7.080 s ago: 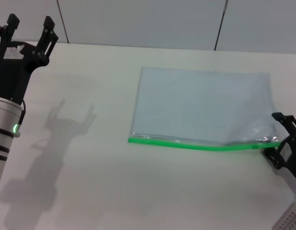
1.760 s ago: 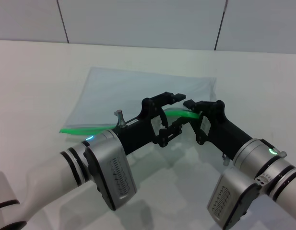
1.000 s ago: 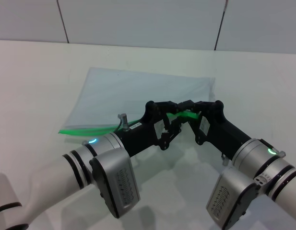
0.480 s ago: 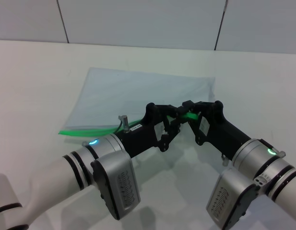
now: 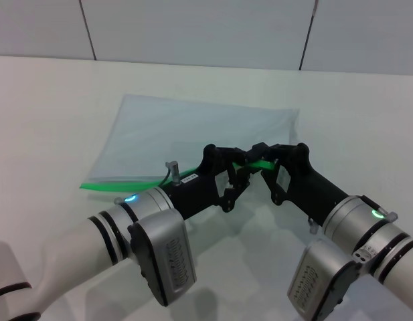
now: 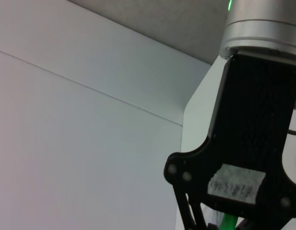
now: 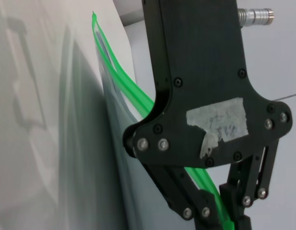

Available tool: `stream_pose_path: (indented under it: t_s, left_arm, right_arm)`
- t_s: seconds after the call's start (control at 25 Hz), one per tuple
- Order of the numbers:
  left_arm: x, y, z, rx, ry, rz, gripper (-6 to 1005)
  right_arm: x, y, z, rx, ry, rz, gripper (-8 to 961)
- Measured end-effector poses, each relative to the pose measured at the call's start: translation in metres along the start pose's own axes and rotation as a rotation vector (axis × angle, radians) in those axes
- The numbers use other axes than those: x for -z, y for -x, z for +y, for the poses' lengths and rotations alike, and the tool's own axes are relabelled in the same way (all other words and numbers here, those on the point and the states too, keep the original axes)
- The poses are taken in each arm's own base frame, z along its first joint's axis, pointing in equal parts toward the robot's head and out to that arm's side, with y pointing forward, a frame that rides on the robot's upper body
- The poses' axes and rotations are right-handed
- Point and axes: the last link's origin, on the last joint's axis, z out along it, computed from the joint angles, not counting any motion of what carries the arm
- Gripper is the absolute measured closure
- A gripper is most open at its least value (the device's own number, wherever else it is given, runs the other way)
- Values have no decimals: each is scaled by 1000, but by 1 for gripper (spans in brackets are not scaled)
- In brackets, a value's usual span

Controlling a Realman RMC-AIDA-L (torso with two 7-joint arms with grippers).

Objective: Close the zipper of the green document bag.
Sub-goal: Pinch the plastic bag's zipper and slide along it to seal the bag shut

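The green document bag (image 5: 193,130) is a pale blue-grey pouch lying flat on the white table (image 5: 52,107). Its bright green zipper (image 5: 126,180) runs along the near edge and lifts off the table toward the right. My left gripper (image 5: 238,167) and right gripper (image 5: 261,152) meet tip to tip at that raised end, both shut on the zipper strip. The slider tab is hidden between the fingers. In the right wrist view the zipper (image 7: 124,84) passes behind the right gripper's black body. In the left wrist view a bit of zipper (image 6: 228,223) shows below the left gripper's body.
Grey wall panels (image 5: 193,30) stand behind the table's far edge. Both forearms cross the near half of the table, the left forearm (image 5: 126,221) from the lower left and the right forearm (image 5: 357,227) from the lower right.
The left gripper, open beside the zipper 1.8 s ago, has shut on it. Over the last second both grippers hold still; the bag's left end slid slightly left.
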Motion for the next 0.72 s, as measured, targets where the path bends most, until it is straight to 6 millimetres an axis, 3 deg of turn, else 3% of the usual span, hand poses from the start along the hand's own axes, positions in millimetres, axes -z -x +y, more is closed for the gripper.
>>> stream_pose_path:
  t_s: [0.72]
  left_arm:
    - [-1,-1,0,-4,4,7,864]
  right_arm:
    - [-1,0,0,2,2,-2,905]
